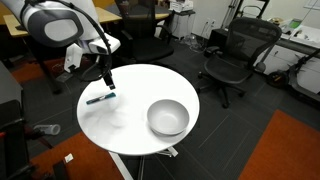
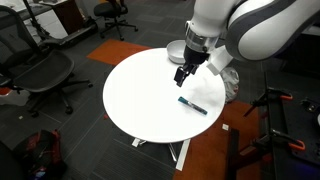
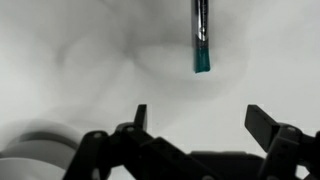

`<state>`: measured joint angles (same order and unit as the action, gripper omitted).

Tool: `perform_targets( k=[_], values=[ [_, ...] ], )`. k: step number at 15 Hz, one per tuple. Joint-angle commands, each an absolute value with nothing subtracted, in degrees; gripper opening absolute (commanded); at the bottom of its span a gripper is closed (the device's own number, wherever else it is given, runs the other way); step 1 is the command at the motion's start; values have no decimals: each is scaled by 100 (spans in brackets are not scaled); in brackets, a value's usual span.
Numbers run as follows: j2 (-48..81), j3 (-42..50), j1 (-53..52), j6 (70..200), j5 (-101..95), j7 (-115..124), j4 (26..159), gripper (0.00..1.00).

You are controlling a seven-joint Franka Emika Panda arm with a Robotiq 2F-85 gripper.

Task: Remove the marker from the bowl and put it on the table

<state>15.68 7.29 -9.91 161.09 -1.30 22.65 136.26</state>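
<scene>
The bowl is showing its bare white inside. The marker is lying on the table, near the wide-spread gripper.

Before you, counted: one marker, one bowl, one table, one gripper.

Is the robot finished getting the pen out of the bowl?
Nearly done, it looks. The short dark marker with the teal-blue end already lies on the round white table, outside the white bowl. Nothing is in hand: the gripper is open above the marker, holding nothing. Left: probably just lifting the gripper away.
</scene>
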Motion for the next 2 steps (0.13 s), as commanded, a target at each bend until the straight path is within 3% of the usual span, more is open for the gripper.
perform_targets(
  k=[1,2],
  values=[
    [1557,652,-901,16092,-171,2281,13621,100],
    [1556,648,-898,16091,-170,2281,13622,100]
  ],
)
